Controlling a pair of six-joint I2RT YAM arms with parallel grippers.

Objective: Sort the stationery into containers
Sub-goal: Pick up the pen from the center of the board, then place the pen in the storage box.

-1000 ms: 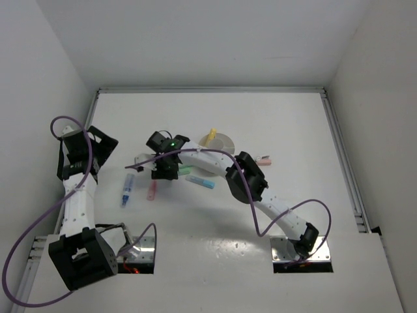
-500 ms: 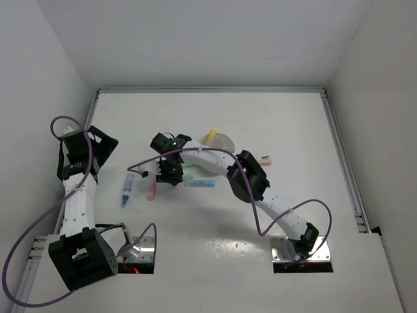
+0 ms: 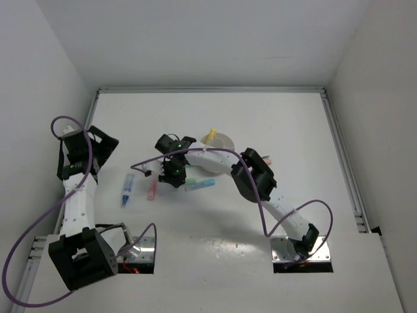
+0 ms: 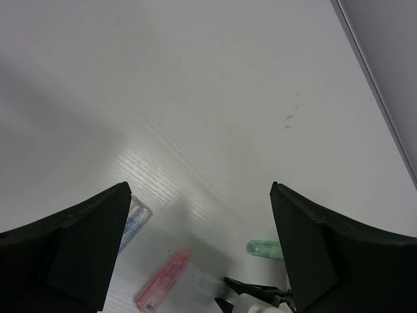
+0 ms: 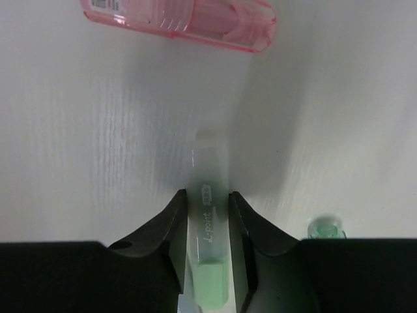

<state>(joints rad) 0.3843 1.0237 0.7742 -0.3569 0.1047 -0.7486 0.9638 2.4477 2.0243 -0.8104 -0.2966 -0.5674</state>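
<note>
My right gripper (image 5: 207, 199) is shut on a green marker (image 5: 208, 228), gripped mid-barrel and held low over the table; in the top view the gripper (image 3: 173, 173) is left of the round white organiser (image 3: 221, 142). A yellow marker (image 3: 210, 135) stands in the organiser. A pink marker (image 5: 179, 23) lies just beyond the held one. A second green piece (image 5: 326, 228) lies to the right. A light blue marker (image 3: 201, 185), the pink marker (image 3: 152, 190) and a blue marker (image 3: 127, 189) lie on the table. My left gripper (image 4: 199, 189) is open and empty above them.
A small pink piece (image 3: 266, 158) lies right of the organiser, partly behind my right arm. The right arm's purple cable (image 3: 140, 165) hangs over the markers. White walls enclose the table on the left, back and right.
My right gripper has shifted slightly right and toward the front with the green marker in it. The light blue marker has turned to a new angle. The left arm has not moved.
</note>
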